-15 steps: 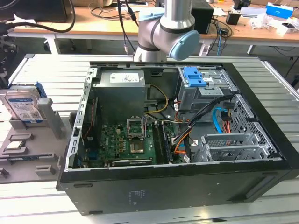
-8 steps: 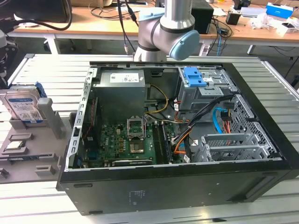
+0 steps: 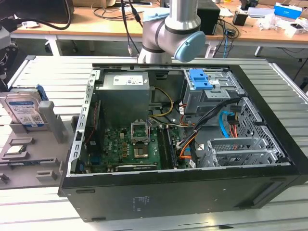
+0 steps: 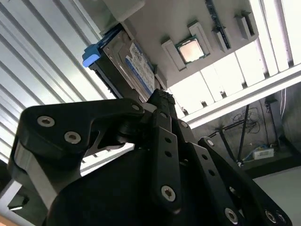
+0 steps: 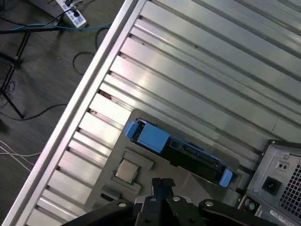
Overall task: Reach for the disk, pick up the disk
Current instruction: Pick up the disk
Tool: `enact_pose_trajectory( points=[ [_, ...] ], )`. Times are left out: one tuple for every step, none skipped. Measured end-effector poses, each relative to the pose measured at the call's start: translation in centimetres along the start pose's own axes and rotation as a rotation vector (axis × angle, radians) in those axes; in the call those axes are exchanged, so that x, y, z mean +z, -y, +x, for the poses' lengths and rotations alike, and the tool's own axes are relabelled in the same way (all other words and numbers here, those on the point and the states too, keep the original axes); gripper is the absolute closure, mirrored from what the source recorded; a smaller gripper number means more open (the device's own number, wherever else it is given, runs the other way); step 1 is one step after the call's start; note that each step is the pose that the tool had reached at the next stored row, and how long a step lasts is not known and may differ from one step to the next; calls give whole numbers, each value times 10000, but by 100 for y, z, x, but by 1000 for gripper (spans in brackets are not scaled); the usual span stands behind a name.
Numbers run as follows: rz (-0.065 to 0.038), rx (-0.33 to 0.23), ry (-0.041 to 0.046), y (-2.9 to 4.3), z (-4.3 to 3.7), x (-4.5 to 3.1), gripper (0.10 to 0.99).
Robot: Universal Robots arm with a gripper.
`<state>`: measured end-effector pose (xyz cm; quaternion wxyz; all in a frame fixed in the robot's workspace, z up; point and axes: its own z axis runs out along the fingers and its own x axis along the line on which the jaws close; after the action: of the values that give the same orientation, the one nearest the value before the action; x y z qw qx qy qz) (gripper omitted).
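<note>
Reach seems underway: the black gripper (image 5: 163, 182), fingers pressed together and empty, hovers over the blue-framed silver rectangular disk (image 5: 181, 150) in a grey plastic holder (image 3: 53, 126). Grasping needs fingers spread astride it.

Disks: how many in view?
1. The disk stands on edge in the gray holder at the exterior view's left, outside the computer case. Drive cages inside could hide more.

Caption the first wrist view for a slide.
Hand near the blue-framed hard drive standing on edge in a gray holder, chip alongside.
</note>
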<state>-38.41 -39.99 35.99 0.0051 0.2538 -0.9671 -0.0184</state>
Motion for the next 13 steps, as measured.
enact_pose_trajectory(
  points=[
    [0, -201, -8, 0, 0, 0, 980],
    [0, -469, -18, 0, 0, 0, 980],
    [0, -588, -22, 0, 0, 0, 980],
    [0, -692, -26, 0, 0, 0, 980],
    [0, -862, -33, 0, 0, 0, 980],
    [0, -1071, -41, 0, 0, 0, 980],
    [1, -1171, -45, 0, 0, 0, 980],
    [0, -1276, -49, 0, 0, 0, 980],
    [1, -1456, -56, 0, 0, 0, 980],
    [0, -1608, -61, 0, 0, 0, 980],
    [0, -1699, -65, 0, 0, 0, 980],
    [1, -1789, -69, 0, 0, 0, 980],
    [1, -1920, -73, 0, 0, 0, 980]
  ],
)
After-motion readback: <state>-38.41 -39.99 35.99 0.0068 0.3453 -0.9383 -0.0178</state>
